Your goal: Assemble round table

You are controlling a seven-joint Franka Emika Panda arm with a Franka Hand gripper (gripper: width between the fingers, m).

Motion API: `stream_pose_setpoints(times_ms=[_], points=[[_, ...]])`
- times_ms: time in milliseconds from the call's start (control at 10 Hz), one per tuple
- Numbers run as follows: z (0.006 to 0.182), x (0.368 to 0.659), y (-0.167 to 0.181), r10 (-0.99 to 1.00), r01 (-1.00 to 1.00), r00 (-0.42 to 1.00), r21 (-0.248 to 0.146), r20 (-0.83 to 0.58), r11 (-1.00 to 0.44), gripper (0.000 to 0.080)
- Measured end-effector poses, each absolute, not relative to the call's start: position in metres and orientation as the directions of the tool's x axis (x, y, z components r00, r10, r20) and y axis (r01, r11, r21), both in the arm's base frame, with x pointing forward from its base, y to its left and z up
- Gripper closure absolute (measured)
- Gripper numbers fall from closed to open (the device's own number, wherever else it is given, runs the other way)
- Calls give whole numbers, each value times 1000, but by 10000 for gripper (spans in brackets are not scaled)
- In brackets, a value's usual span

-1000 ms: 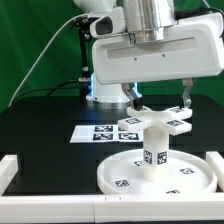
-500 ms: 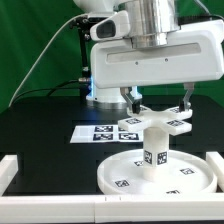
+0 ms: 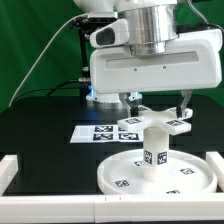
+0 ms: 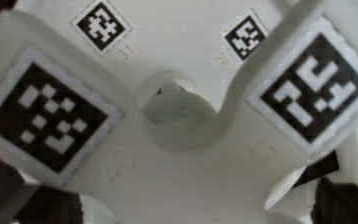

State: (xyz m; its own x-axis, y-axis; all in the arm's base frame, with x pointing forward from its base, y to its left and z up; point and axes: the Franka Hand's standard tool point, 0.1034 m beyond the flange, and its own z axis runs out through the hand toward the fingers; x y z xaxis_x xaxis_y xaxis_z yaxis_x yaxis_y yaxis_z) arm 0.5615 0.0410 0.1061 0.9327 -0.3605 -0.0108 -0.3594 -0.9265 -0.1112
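One pincer [image 3: 160,106] spread wide over cross-shaped foot [image 3: 150,124].

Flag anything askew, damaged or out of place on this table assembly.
Nothing stands out. The leg stands upright on the disc top, the cross-shaped foot sits level on it, and the open gripper straddles the foot.

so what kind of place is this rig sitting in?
Most likely a robotics research lab bench: a green backdrop behind, a black table with a fixed marker board, and a white round table kit covered in square tags.
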Motion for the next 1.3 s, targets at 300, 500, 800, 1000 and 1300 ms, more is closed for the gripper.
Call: stream_pose_setpoints(times_ms=[300,500,800,1000,1300], points=[[104,561,41,-373,-372,928,-109,-12,-922,159],[104,562,40,-410,-409,912,-109,-15,-906,318],[104,562,41,-624,-624,781,-105,-39,-774,357],[102,563,41,-892,-888,451,-121,-37,-444,357],[102,564,40,-990,-987,117,-118,-83,-107,357]])
